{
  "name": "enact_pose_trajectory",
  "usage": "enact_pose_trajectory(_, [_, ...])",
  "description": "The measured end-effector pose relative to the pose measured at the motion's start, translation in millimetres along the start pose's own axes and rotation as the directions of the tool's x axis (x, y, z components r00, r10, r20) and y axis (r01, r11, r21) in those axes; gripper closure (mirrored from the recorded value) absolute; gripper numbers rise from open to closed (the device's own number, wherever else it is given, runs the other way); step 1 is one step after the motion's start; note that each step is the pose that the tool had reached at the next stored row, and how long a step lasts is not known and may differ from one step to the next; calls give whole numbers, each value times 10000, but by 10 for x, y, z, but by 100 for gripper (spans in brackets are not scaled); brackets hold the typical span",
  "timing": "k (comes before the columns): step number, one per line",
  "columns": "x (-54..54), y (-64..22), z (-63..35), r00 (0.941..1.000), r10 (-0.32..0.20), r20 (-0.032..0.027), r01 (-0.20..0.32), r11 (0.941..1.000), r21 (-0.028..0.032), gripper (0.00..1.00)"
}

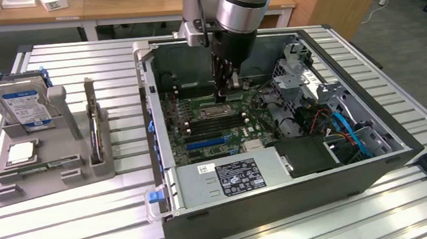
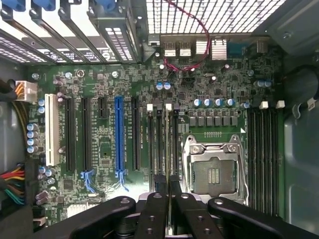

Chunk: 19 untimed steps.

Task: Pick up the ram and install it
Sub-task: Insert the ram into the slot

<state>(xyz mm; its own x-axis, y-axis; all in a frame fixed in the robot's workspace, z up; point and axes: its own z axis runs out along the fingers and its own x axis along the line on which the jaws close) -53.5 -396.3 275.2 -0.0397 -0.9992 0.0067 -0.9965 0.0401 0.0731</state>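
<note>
Apparently the pick-up was already done: our end effector (image 2: 168,178) hung nearly closed, gripping the ram, over the memory slots (image 2: 159,144). The holder (image 1: 47,164) lay on the table (image 1: 81,61), at the exterior view's left. Releasing the ram called for wider fingers.

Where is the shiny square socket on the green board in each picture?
Exterior view: the socket sits inside the open case, near the picture's centre.
Wrist view: the socket lies between two banks of black slots.
Shared landmark: the blue slot.
</note>
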Motion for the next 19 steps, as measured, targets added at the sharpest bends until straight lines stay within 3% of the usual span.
enact_pose_trajectory(9, [0,-5,94,10000,3,-12,-3,10000,71,87])
enact_pose_trajectory(19, [0,-11,170,10000,29,-78,-29,10000,79,87])
